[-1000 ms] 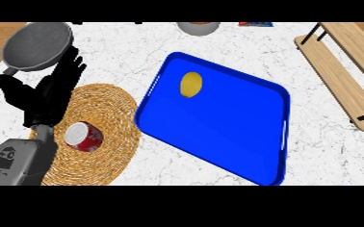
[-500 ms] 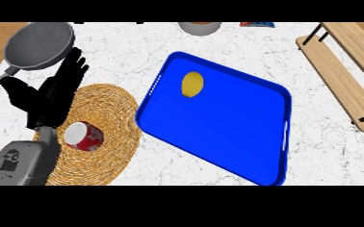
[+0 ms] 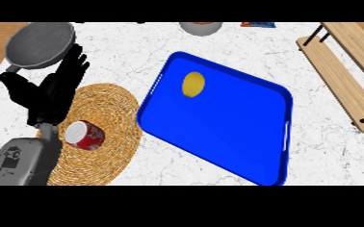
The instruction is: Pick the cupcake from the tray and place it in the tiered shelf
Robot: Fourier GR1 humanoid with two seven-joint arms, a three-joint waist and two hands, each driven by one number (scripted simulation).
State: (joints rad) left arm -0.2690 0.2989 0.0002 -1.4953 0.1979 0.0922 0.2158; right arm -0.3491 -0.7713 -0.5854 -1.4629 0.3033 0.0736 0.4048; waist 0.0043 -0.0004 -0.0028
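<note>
While nothing has shifted since a second ago, the left hand [image 3: 50,89] still rests open, fingers up, at the left edge, holding nothing; the pick has not begun. Nearest lies one round woven straw mat [image 3: 107,125] bearing one red-and-white can [image 3: 84,135]. Beyond, one blue plastic tray [image 3: 235,139] carries one yellow cupcake [image 3: 193,83]. Farther: one grey pan [image 3: 39,43], one grey bowl [image 3: 201,27], one wooden tiered shelf [image 3: 340,62] on the marble worktop [image 3: 128,48].

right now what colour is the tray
Bright blue tray, seen in the head view.
</note>
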